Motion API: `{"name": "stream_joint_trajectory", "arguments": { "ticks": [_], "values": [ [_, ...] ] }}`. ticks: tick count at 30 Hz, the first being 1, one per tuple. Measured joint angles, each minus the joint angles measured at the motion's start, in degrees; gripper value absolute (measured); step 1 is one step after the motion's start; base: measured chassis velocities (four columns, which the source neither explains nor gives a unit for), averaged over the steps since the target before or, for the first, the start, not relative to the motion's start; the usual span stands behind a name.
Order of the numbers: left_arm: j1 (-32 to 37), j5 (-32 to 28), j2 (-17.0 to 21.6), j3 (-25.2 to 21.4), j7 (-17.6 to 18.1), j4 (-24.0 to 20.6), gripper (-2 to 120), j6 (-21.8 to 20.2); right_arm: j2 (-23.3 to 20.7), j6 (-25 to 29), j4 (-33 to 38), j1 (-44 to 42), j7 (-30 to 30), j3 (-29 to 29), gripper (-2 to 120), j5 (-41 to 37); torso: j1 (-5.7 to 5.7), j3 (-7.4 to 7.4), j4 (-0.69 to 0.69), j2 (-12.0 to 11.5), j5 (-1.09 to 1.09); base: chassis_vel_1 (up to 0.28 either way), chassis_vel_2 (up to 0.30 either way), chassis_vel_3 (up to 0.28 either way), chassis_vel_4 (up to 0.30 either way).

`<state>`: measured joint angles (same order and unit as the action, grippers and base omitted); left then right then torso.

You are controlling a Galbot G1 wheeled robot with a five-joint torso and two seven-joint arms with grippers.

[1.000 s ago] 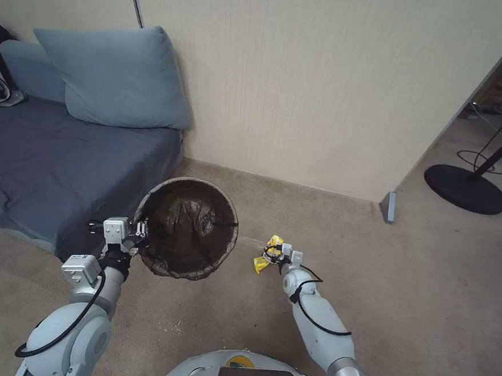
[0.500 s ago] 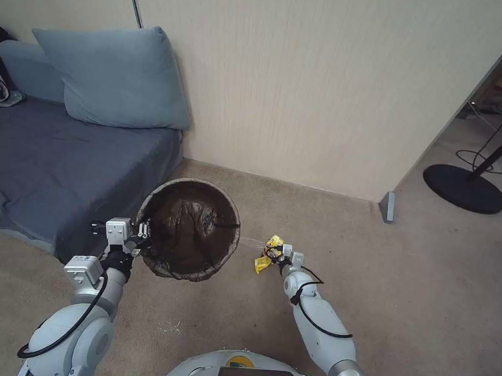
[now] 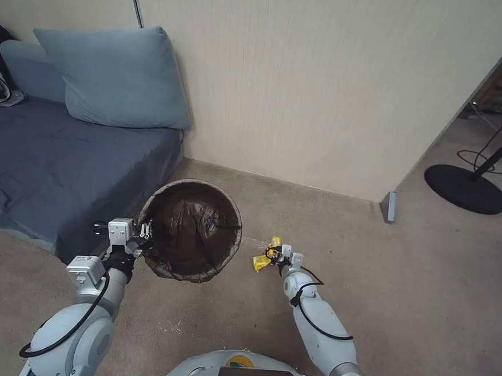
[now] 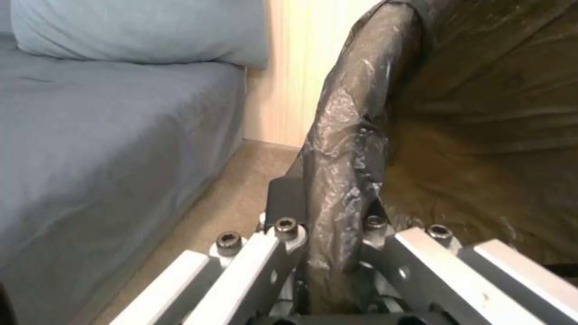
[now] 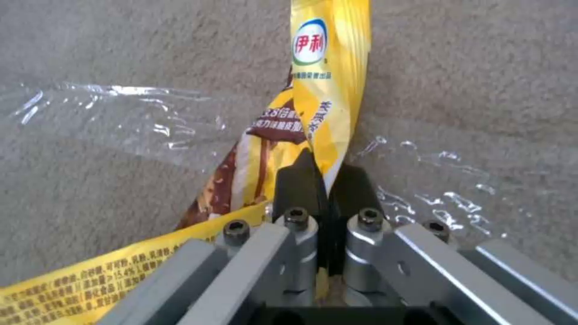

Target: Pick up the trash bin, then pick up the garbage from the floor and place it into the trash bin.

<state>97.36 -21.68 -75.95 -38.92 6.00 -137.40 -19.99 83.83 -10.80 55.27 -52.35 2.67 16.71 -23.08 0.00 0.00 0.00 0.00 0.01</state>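
Note:
The trash bin (image 3: 191, 229), round and lined with a dark brown bag, hangs tilted just above the carpet beside the sofa. My left gripper (image 3: 143, 235) is shut on its left rim; the left wrist view shows the bag-covered rim (image 4: 346, 149) pinched between the fingers (image 4: 284, 198). The garbage, a yellow snack wrapper (image 3: 264, 256), sits just right of the bin. My right gripper (image 3: 274, 252) is shut on it; in the right wrist view the black pads (image 5: 301, 180) clamp the yellow wrapper (image 5: 328, 85), with clear plastic film (image 5: 151, 117) around it on the carpet.
A dark blue sofa (image 3: 58, 163) with a blue cushion (image 3: 115, 75) stands at the left, close to the bin. A beige wall (image 3: 315, 83) runs behind. A black round lamp base (image 3: 466, 189) and cables lie at the far right. Open carpet (image 3: 427, 292) spreads to the right.
The left gripper has carried the bin slightly to the right. The right gripper, open before, has closed on the wrapper.

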Motion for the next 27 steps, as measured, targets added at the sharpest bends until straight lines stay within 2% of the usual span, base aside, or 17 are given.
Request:
{"name": "stream_joint_trajectory", "arguments": {
  "ticks": [5,8,10,14,15,18,19,22,27],
  "values": [
    [0.0,0.0,0.0,0.1,0.0,-0.1,2,0.0,-1.0,0.2,3.2,-1.0,0.2,0.0,0,0.0,0.0,0.0,-0.01,0.0,0.0,0.0,0.0,0.0,0.0],
    [0.1,-0.1,0.2,0.1,0.1,-0.6,2,-0.1,-3.2,0.0,10.7,-3.1,0.4,-0.2,0,-0.8,0.0,0.0,0.0,0.0,0.0,0.0,0.0,0.0,0.0],
    [0.1,-0.1,0.2,0.1,0.1,-0.7,2,-0.1,-3.6,-0.1,12.0,-3.4,0.5,-0.2,0,-1.0,0.0,0.0,0.0,0.0,0.0,0.0,0.0,0.0,0.0],
    [0.2,-0.2,0.4,0.3,0.3,-0.8,2,-1.4,-9.9,-1.8,25.7,-7.9,-0.1,-0.2,0,-4.0,0.0,-0.01,-0.01,0.0,-0.01,0.0,0.0,0.0,0.0],
    [0.2,-0.2,0.4,0.3,0.3,-0.8,2,-1.4,-9.9,-1.8,25.7,-7.9,-0.1,-0.2,0,-4.0,0.0,-0.01,-0.01,0.0,-0.01,0.0,0.0,0.0,0.0],
    [0.2,-0.4,0.5,0.6,0.4,-0.9,2,-1.8,-15.3,-1.6,35.2,-11.8,-2.3,1.0,0,-3.9,0.0,0.0,-0.01,0.0,0.01,0.0,0.0,0.0,0.0],
    [0.2,-0.4,0.5,0.6,0.4,-0.9,2,-1.8,-15.3,-1.6,35.2,-11.8,-2.3,1.0,0,-3.9,0.0,0.0,-0.01,0.0,0.01,0.0,0.0,0.0,0.0],
    [0.1,-0.4,0.6,0.7,0.5,-1.0,2,-3.6,-19.1,-1.3,43.4,-16.1,-5.4,3.6,0,-3.6,0.0,0.0,-0.01,0.0,0.0,0.0,0.0,0.0,0.0],
    [0.0,-0.3,0.6,0.8,0.5,-1.0,2,-4.4,-21.8,-0.6,49.9,-20.4,-8.1,5.9,0,-3.1,0.0,-0.01,-0.01,0.0,0.01,0.0,0.0,0.0,0.0]
  ]
}}
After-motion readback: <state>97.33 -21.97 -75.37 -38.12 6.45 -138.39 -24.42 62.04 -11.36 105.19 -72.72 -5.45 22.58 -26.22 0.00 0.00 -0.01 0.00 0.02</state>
